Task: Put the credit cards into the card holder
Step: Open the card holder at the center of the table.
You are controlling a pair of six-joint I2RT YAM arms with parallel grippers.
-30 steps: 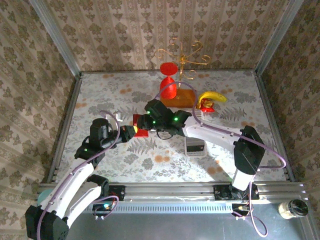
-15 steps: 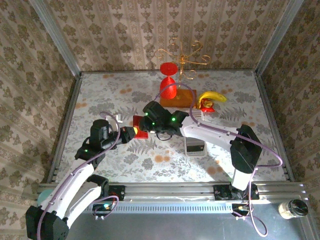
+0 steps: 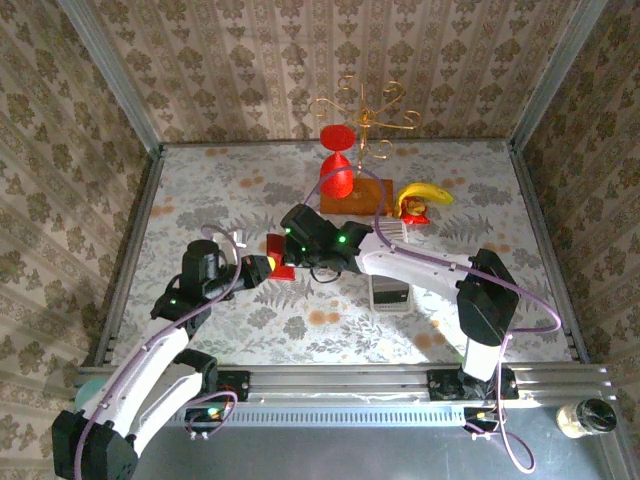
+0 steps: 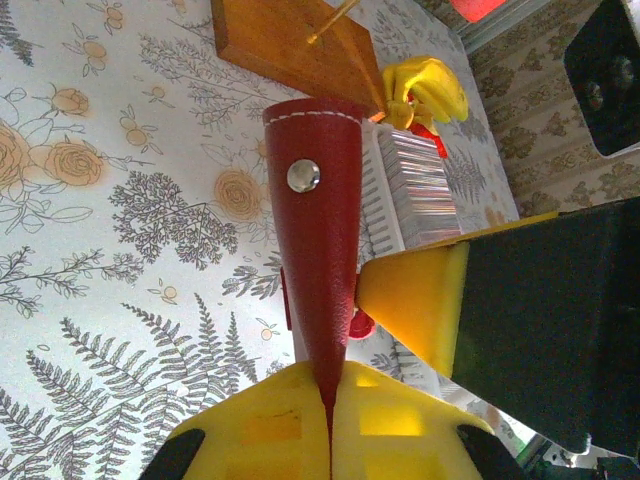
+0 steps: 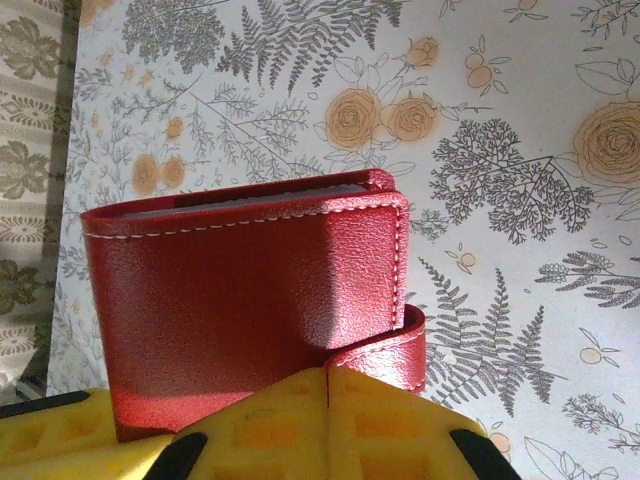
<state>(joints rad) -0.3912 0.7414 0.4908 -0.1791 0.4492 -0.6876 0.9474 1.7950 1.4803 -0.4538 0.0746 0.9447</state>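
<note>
At table point(image 3: 200, 195) centre, left claw point(image 4: 330, 430) & right claw point(image 5: 328, 400) both clamp card holder point(image 3: 281, 256); cards point(image 3: 390, 294) lie to its right, row running near-far, nearer right claw.

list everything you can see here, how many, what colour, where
card holder: one, red, mid table, between the two grippers
credit cards: one row of many, pale grey, right of the card holder
goblet glass: one, red, at the board's left end
wooden board: one, brown, back centre
wire stand: one, gold, rising from the board
banana: one, yellow, right of the board
jar: one, pale, dark lid, off the table, near right
table: one, floral cloth
left gripper: yellow fingers, shut on the card holder
right gripper: yellow fingers, shut on the card holder
</note>
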